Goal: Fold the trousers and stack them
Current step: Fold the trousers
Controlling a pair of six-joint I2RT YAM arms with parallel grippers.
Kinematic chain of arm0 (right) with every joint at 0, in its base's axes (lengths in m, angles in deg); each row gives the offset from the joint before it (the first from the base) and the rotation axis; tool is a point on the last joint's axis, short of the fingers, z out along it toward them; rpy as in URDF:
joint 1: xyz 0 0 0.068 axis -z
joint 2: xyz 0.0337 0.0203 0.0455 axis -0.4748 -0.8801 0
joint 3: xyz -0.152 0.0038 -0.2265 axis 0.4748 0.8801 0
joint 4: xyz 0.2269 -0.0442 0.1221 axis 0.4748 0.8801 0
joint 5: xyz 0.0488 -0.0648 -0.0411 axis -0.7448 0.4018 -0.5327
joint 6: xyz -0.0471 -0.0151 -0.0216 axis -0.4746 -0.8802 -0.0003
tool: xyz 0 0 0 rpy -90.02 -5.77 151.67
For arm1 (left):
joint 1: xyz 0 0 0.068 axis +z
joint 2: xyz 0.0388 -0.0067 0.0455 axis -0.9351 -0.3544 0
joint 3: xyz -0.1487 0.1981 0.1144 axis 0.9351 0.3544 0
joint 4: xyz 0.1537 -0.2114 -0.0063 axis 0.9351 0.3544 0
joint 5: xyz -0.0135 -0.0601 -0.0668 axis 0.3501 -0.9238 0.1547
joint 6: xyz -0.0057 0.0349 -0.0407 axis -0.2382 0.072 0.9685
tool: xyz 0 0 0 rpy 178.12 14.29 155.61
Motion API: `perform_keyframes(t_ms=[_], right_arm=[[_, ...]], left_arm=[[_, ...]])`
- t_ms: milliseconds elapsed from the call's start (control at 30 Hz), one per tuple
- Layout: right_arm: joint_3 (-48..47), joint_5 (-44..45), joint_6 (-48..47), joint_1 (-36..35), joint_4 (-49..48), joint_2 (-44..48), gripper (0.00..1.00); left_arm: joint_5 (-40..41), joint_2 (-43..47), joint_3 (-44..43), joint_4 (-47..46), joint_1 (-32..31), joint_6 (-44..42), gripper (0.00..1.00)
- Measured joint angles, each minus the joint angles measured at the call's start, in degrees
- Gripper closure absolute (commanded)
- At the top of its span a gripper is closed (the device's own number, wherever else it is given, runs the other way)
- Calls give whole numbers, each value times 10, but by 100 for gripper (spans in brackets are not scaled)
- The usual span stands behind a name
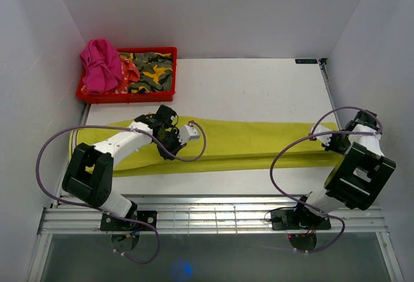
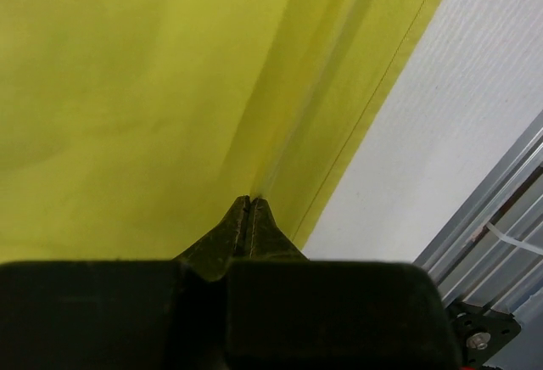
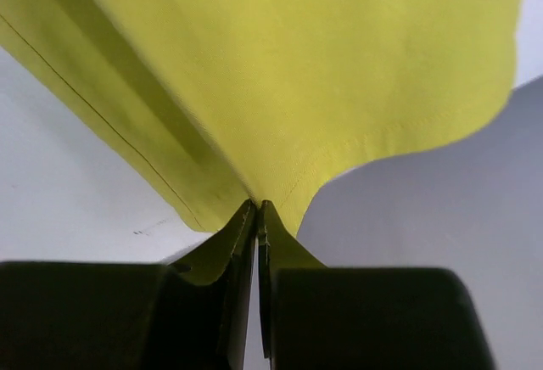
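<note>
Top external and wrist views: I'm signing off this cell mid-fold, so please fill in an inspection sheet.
Surface: white table, showing behind and in front of the trousers.
Job's things: trousers lie as one long yellow-green strip across the table.
Clutter: red tray at back left, holding pink cloth and camouflage cloth.
End effectors: left end effector shut on a fold in from the trousers' near edge; right end effector shut on their end hem.
Cables: purple cables loop beside both arms; the left one crosses the trousers.
Surroundings: white walls; metal rails at the near edge.
</note>
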Motion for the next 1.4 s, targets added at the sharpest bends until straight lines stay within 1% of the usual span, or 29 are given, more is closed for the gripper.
perform_keyframes(t_ms=[167,333,433,533,633,800,933,1000,1033,1067,1100,1133,1267,1400], right_arm=[[-21,-19,-12,17,21,27,92],[11,-24,-39,37,30,62,92],[53,-17,-49,43,12,62,92],[92,-1,-51,43,-14,36,92],[88,3,-43,40,-32,19,92],[78,5,-31,39,-48,7,92],[74,4,-28,39,-48,7,92],[68,1,-26,39,-42,6,92],[63,0,-25,39,-37,6,92],[57,-2,-24,39,-33,6,92],[51,-3,-23,39,-30,6,92],[46,-3,-23,39,-30,6,92],[41,3,-23,42,-39,7,92],[41,5,-23,42,-38,13,92]], left_arm=[[0,61,-26,14,7,-11,100],[-14,103,8,20,7,-27,100],[-21,90,40,16,7,-29,100],[-23,52,59,10,7,-26,100],[-33,5,61,-11,7,-16,100],[-48,-5,60,-25,10,0,100],[-50,-18,47,-17,10,15,100],[-49,-23,41,-14,10,23,87],[-49,-23,39,-13,10,26,72],[-49,-22,39,-16,10,27,64],[-50,-18,39,-18,10,30,58],[-50,-10,39,-21,10,31,54],[-52,21,22,-19,12,34,55],[-64,23,-31,-16,13,35,57]])
